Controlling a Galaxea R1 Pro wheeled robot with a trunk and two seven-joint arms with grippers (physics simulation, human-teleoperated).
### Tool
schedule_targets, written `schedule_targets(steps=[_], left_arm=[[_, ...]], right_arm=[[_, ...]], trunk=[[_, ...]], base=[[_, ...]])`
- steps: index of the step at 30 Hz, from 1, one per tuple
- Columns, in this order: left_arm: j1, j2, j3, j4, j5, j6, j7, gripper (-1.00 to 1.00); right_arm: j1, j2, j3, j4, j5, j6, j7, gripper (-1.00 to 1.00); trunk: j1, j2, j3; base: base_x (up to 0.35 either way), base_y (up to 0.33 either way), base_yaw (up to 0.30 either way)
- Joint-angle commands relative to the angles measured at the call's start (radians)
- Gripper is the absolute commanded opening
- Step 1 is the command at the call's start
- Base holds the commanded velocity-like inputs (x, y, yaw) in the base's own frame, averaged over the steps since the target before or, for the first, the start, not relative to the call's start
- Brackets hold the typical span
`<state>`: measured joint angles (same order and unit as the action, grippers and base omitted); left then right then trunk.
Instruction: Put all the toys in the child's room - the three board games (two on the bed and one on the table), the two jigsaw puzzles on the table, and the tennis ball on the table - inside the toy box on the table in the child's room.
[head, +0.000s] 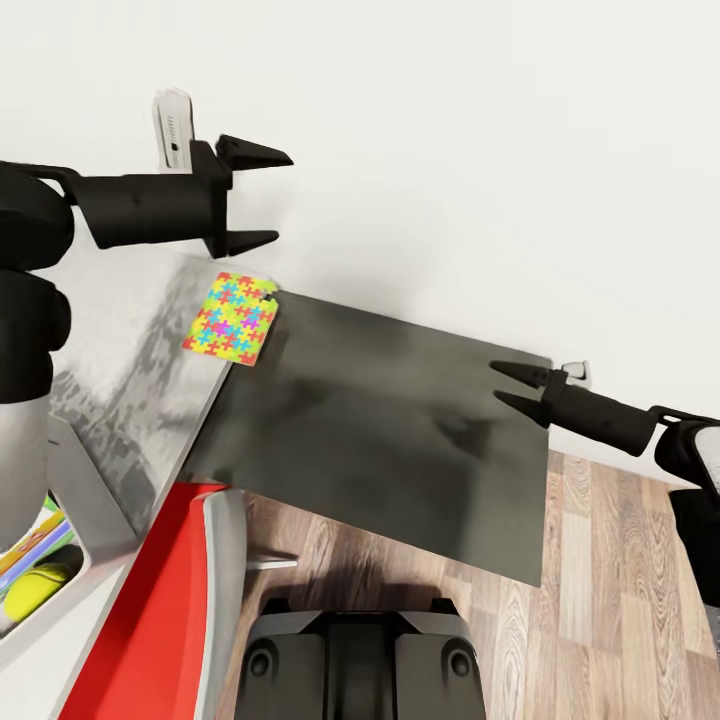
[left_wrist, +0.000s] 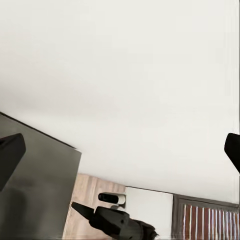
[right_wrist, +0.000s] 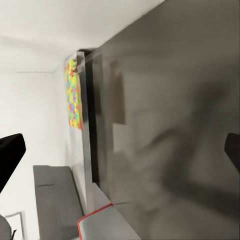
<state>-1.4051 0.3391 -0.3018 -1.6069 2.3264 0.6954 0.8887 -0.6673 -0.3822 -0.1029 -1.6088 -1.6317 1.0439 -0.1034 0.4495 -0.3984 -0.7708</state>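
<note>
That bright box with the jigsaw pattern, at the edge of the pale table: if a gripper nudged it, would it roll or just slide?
The jigsaw puzzle box looks flat and thin, so it would probably slide, not roll. It lies at the edge of the pale table, one corner seemingly overhanging the dark desk, so a push that way might tip it off. It probably feels stiff and light.

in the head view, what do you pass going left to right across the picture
toy box → left hand and jigsaw puzzle on the pale table → dark grey desk → right hand

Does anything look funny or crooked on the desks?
Yes. The colourful jigsaw puzzle lies crooked at the corner of the pale table, and one edge pokes out over the lower dark desk.
</note>
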Motion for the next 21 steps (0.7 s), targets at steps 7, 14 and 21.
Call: schedule_targets(steps=[7, 14, 21], left_arm=[[0.002, -0.071, 0.000, -0.002, 0.025, -0.001, 0.010, 1.00], [0.003, -0.088, 0.003, -0.002, 0.030, -0.001, 0.011, 1.00], [0.006, -0.095, 0.009, -0.001, 0.030, -0.003, 0.012, 1.00]], right_arm=[[-0.013, 0.008, 0.006, -0.001, -0.010, 0.003, -0.015, 1.00], [-0.016, 0.006, 0.008, -0.002, -0.010, 0.003, -0.016, 1.00], [-0.019, 0.002, 0.007, -0.003, -0.010, 0.003, -0.016, 1.00]], trunk=[[0.001, -0.002, 0.001], [0.001, -0.002, 0.004], [0.001, -0.002, 0.008]], base=[[0.000, 0.000, 0.141], [0.000, 0.000, 0.217], [0.000, 0.000, 0.252]])
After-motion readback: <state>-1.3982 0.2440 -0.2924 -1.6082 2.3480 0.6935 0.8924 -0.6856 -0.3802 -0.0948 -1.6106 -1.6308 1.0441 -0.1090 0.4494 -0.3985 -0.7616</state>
